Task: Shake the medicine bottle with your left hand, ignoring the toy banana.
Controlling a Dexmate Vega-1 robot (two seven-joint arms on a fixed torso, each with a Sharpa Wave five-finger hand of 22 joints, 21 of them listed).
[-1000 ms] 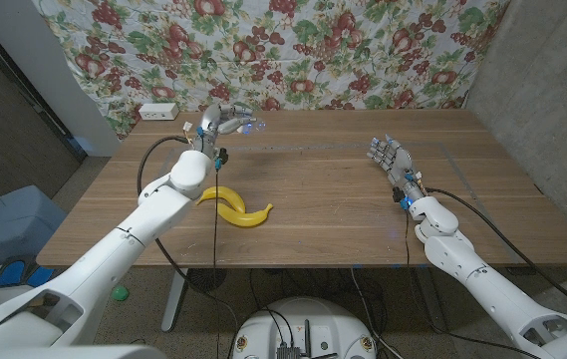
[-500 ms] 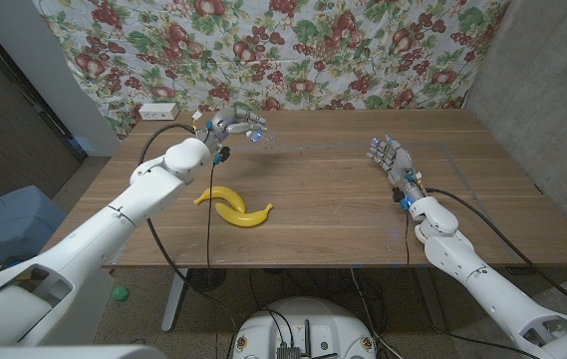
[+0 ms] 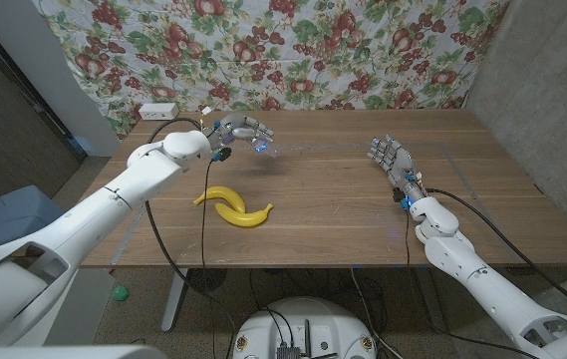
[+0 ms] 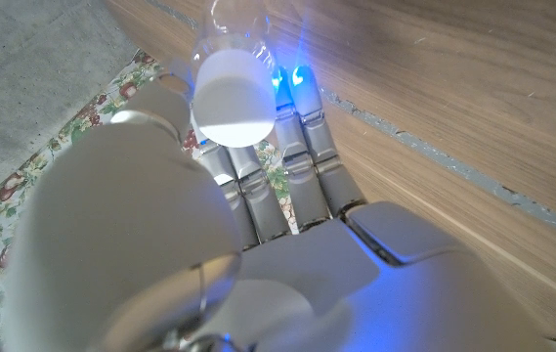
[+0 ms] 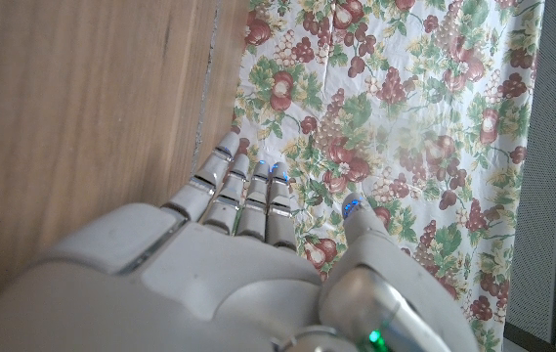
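Left hand [image 3: 244, 130] raised above the far left of the counter [image 3: 343, 209], fingers [image 4: 297, 147] wrapped around the clear medicine bottle [image 4: 234, 88], white cap toward the wrist camera. Right hand [image 3: 391, 158] on the counter's right side, fingers spread and level, holding nothing. Two toy bananas lie on the counter nearer the robot, well apart from the left hand

Wooden table [image 3: 343, 189] mid-frame, floral cloth [image 3: 293, 50] hung across the top, white power strip [image 3: 159, 111] at table's upper left, blue bin [image 3: 4, 224] lower left.
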